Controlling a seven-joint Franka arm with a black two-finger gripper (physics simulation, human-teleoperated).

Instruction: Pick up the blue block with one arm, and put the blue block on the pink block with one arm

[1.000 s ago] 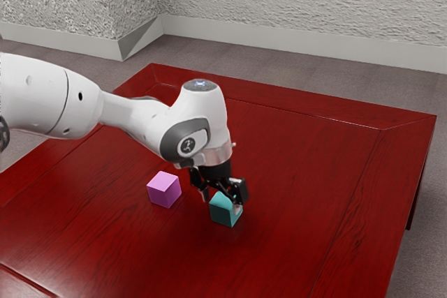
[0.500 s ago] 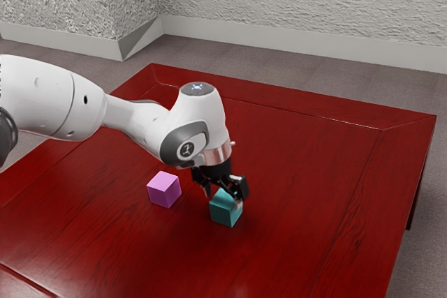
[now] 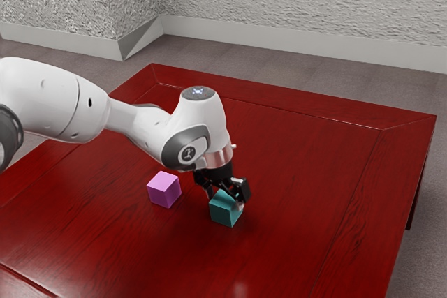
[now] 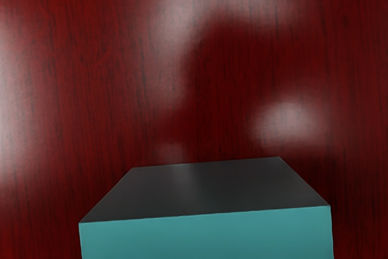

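Gripper (image 3: pixel 225 190) is standing open, jaws straddling the top of the blue block (image 3: pixel 224 211), gripping nothing yet. Block is sitting on the table (image 3: pixel 314 172), directly under the hand. Pink block (image 3: pixel 164 189) is lying near, toward the exterior view's left.

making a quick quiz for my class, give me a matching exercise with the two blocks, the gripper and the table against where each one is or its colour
1 blue block
2 pink block
3 gripper
4 table

a dark red
b right at the top of the blue block
c standing free, toward the exterior view's left of the other block
d on the table, directly under the gripper

Pairs: 1-d, 2-c, 3-b, 4-a
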